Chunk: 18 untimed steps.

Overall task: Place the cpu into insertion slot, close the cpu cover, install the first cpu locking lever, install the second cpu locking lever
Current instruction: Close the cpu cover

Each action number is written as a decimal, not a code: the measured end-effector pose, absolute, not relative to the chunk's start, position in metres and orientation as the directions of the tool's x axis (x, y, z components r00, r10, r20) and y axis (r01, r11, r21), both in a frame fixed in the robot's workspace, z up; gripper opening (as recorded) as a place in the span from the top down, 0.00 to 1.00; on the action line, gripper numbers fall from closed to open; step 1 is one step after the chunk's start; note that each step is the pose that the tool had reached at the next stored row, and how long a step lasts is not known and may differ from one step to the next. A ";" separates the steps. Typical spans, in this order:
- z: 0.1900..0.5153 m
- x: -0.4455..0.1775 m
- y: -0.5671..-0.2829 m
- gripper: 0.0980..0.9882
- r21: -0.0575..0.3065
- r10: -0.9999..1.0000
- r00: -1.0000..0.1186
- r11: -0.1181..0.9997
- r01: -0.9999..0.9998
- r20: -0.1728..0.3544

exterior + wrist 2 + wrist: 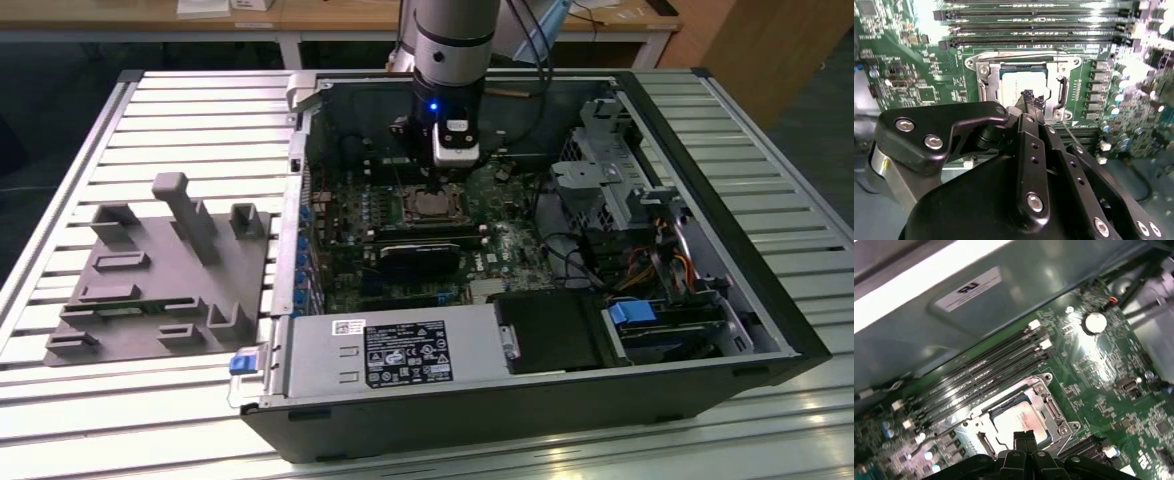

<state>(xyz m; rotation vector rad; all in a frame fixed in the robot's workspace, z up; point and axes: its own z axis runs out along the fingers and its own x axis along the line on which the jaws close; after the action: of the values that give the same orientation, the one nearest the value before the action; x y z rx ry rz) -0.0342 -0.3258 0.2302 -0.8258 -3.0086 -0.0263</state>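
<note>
cpu [1019,82] seated in insertion slot [430,206]; silver top shows through window of cpu cover [988,80], which lies flat over it. Gripper [1030,100] just above cpu, fingertips pressed together, holding nothing. Exterior view: power supply [387,350] at 6 o'clock from slot; grey fixture [160,270] at 9 o'clock, outside case [534,410].

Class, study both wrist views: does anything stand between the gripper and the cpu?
Nothing visible does. The gripper hangs right over the cpu, whose metal top shows bare through the window of the cpu cover.
</note>
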 end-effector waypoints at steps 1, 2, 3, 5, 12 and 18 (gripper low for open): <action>0.230 -0.034 -0.326 1.00 0.011 0.495 -0.869 0.869 0.495 0.025; 0.230 -0.034 -0.326 1.00 0.011 0.479 -0.877 0.878 0.479 0.025; 0.230 -0.034 -0.326 1.00 0.011 0.463 -0.886 0.886 0.463 0.025; 0.230 -0.034 -0.326 1.00 0.011 0.429 -0.903 0.903 0.430 0.025; 0.230 -0.034 -0.326 1.00 0.011 0.312 -0.950 0.950 0.313 0.025; 0.230 -0.034 -0.326 1.00 0.011 0.207 -0.978 0.978 0.207 0.025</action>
<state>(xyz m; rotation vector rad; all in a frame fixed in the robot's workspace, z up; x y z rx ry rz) -0.0342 -0.3258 0.2299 -0.3240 -3.1006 -0.0204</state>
